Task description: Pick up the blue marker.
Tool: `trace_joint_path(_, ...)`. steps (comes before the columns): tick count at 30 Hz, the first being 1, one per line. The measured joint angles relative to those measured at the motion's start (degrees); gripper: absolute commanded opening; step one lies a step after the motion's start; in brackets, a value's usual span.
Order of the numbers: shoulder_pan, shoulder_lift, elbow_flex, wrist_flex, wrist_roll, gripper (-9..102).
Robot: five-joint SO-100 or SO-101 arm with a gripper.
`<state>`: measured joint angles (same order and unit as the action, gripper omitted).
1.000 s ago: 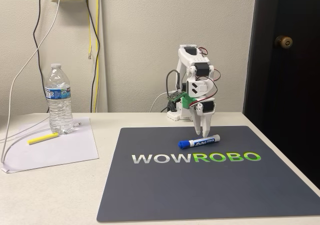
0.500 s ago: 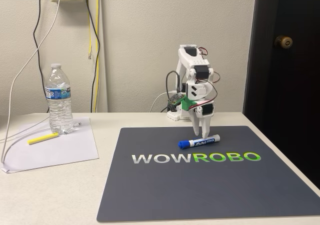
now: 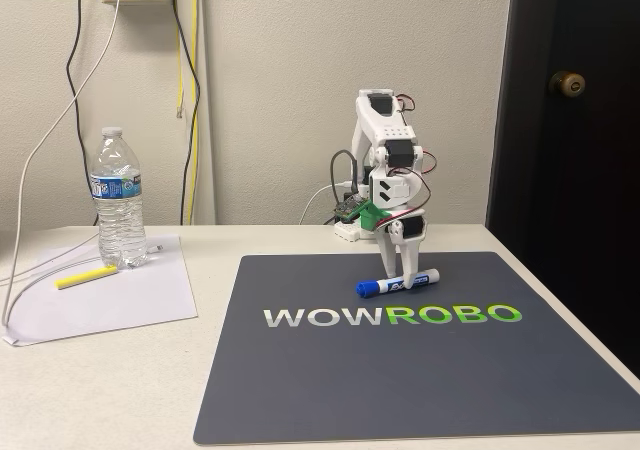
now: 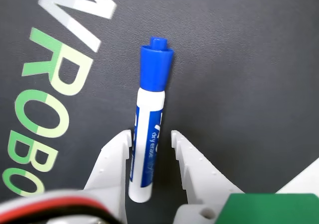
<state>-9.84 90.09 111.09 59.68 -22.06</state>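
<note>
The blue marker (image 3: 372,288) lies flat on the dark mat (image 3: 420,370), near its far edge, blue cap to the left in the fixed view. My white gripper (image 3: 398,278) points straight down onto the marker's middle. In the wrist view the marker (image 4: 155,69) runs up the picture, cap at the top. The gripper (image 4: 151,134) is open, one white finger on each side of the barrel's lower half, with narrow gaps showing. The marker still rests on the mat.
The mat carries WOWROBO lettering (image 3: 392,315). At the left, a water bottle (image 3: 119,200) and a yellow highlighter (image 3: 86,277) sit on a white sheet of paper (image 3: 110,295). Cables hang along the wall (image 3: 190,90). A dark door (image 3: 570,120) stands at the right.
The arm has dropped lower and shifted slightly left, bringing the fingers down from behind the marker to either side of its barrel. The marker has not moved.
</note>
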Motion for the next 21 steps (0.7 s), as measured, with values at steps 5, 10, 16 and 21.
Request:
trace_joint_path(5, 0.09, 0.00, 0.88, -1.23, 0.00, 16)
trace_joint_path(10, 0.09, 0.00, 1.76, -2.64, 0.00, 16)
trace_joint_path(16, 0.18, 0.00, 2.29, -3.78, 0.00, 11)
trace_joint_path(21, 0.18, 0.00, 2.29, -4.22, 0.00, 9)
